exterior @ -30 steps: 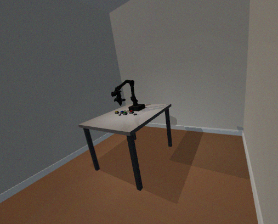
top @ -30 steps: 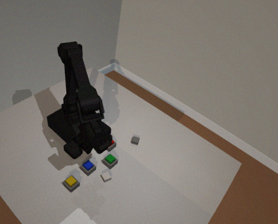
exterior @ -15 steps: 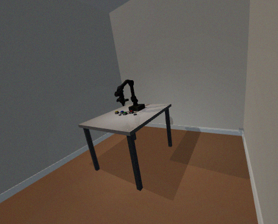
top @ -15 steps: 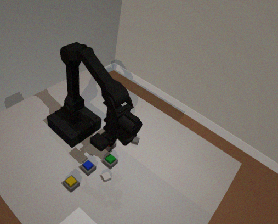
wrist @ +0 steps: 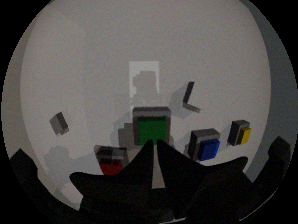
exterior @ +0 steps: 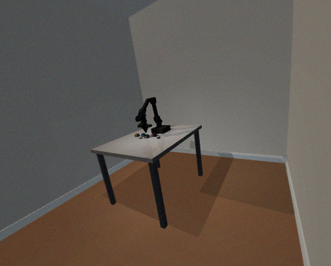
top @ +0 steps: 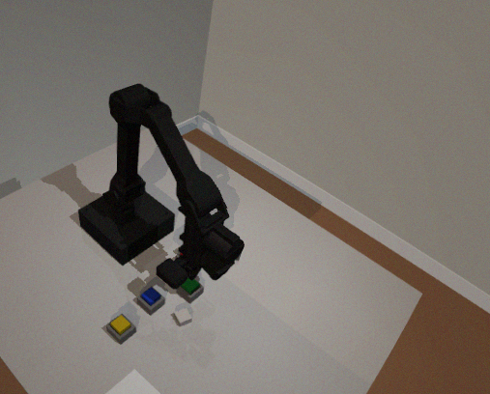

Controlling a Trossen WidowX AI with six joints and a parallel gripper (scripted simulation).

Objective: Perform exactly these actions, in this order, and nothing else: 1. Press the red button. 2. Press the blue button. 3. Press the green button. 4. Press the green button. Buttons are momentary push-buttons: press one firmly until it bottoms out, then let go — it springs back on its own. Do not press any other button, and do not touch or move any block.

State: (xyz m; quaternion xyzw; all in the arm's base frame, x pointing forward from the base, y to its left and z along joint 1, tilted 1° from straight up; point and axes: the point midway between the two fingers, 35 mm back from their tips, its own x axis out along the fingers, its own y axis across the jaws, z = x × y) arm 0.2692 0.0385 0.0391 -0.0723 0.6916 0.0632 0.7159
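Observation:
My gripper (wrist: 154, 143) (exterior: 145, 131) is shut and empty. Its tips are just above the near edge of the green button (top: 190, 285) (wrist: 152, 130) (exterior: 146, 135); the exterior view shows a small gap. In the top view the gripper body hides the tips. The blue button (top: 151, 295) (wrist: 209, 149) (exterior: 143, 134) is beside the green one, to the right in the wrist view. The red button (wrist: 111, 167) (exterior: 154, 133) is at lower left in the wrist view, partly behind a finger, and almost hidden by the arm in the top view. No button is visibly held down.
The yellow button (top: 121, 323) (wrist: 245, 136) stands beyond the blue one. A pale block (top: 183, 316) lies near the green button. A grey block (wrist: 59, 123) (exterior: 158, 137) lies beyond the red button. The table (top: 310, 290) (exterior: 125, 147) stands by the walls.

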